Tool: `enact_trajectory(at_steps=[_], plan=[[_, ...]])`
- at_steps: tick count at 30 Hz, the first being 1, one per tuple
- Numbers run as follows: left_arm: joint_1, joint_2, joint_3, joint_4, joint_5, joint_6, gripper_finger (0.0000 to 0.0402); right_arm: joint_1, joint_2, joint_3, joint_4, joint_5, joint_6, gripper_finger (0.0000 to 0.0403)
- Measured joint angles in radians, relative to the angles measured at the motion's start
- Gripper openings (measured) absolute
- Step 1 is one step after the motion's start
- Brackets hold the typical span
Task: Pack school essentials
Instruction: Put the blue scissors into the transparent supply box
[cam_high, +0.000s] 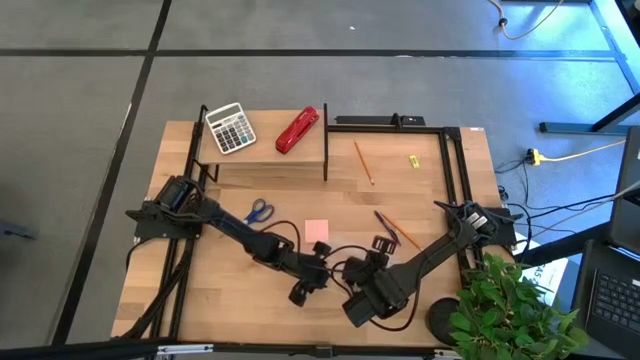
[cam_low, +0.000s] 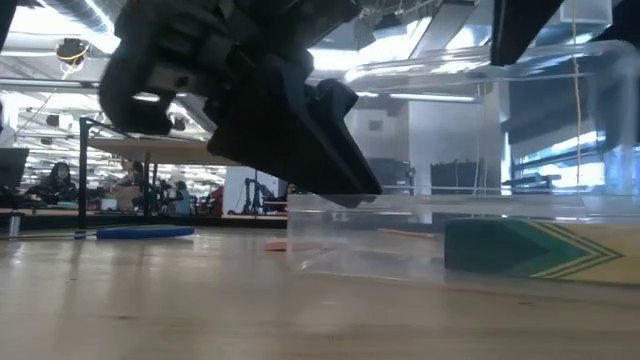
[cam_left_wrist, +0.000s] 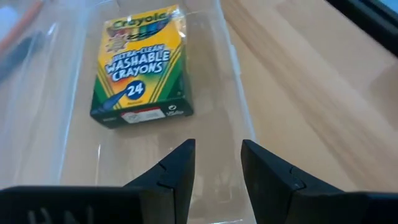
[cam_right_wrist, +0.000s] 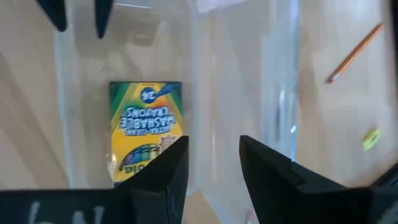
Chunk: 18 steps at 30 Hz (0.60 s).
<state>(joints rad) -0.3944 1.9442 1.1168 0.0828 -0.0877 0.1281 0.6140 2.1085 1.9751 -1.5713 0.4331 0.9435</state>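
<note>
A clear plastic box (cam_low: 400, 240) lies on the table near its front edge, with a green-and-yellow crayon box (cam_left_wrist: 142, 65) flat on its floor. Its clear lid (cam_low: 480, 65) hangs tilted above it. My left gripper (cam_left_wrist: 217, 168) slants down over the box's left end, fingers narrowly apart. My right gripper (cam_right_wrist: 214, 165) points steeply down over the right end, at the lid. Blue-handled scissors (cam_high: 258, 211), a pink sticky-note pad (cam_high: 317, 230), orange pencils (cam_high: 364, 162), a dark pen (cam_high: 385, 222) and a small yellow piece (cam_high: 413, 161) lie loose on the table. My left gripper's lower fingertip (cam_low: 350, 185) reaches the box's top rim at its left end (cam_low: 310, 197), slanting down from the table's left; I cannot tell whether it touches. My right gripper has the clear lid (cam_right_wrist: 199, 93) between its fingers from above. The lid is raised and tilted over the box; the contact place is too clear to make out.
A white-grey calculator (cam_high: 230, 128) and a red stapler (cam_high: 297, 130) lie on a raised wooden shelf (cam_high: 262, 155) at the back left. A black frame (cam_high: 395, 122) borders the back right. A potted plant (cam_high: 510, 310) stands by the table's front right corner.
</note>
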Motion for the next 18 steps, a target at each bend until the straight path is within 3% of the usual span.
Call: enact_trajectory(at_steps=[9, 18], plan=[[-0.02, -0.008, -0.002, -0.008, -0.03, -0.078, 0.0124, 0.0, -0.001, 0.001, 0.001, 0.074, -0.011, 0.0145], [-0.021, -0.166, -0.002, -0.165, -0.139, -0.23, 0.0124, 0.0, -0.049, 0.097, 0.004, 0.097, 0.02, 0.0145]])
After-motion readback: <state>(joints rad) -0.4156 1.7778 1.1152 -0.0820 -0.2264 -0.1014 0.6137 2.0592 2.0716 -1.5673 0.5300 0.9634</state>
